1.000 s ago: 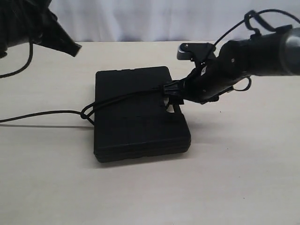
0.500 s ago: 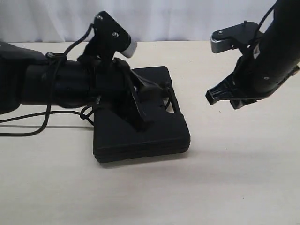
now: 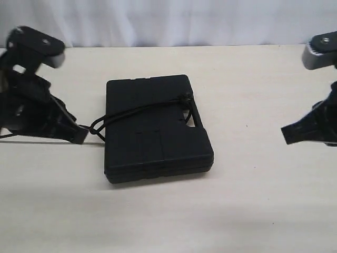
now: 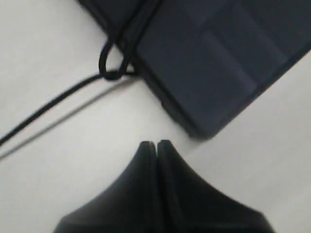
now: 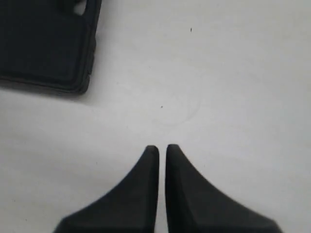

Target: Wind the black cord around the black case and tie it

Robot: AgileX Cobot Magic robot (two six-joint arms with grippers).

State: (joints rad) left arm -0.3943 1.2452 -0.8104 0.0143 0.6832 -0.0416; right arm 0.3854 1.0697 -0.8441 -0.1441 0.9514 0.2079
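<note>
The black case (image 3: pixel 158 134) lies flat in the middle of the table, its handle slot (image 3: pixel 190 119) toward the right. The black cord (image 3: pixel 142 109) crosses its top to a knot (image 3: pixel 184 99) by the handle. At the case's left edge the cord forms a loop (image 3: pixel 97 127). My left gripper (image 3: pixel 80 137) is shut and empty, just left of that loop. The left wrist view shows the left gripper (image 4: pixel 156 143), the cord (image 4: pixel 114 58) and the case (image 4: pixel 218 53). My right gripper (image 3: pixel 287 134) is shut on nothing, well right of the case. The right wrist view shows the right gripper (image 5: pixel 162 147) above bare table near the case (image 5: pixel 43 43).
The beige table (image 3: pixel 247 200) ends at a white backdrop (image 3: pixel 174 21) behind. The cord's free tail (image 4: pixel 48 104) trails off toward the left edge, under my left arm.
My right gripper left the knot by the handle and drew back to the right. My left arm reached over the case, then pulled back left. The cord stays across the case.
</note>
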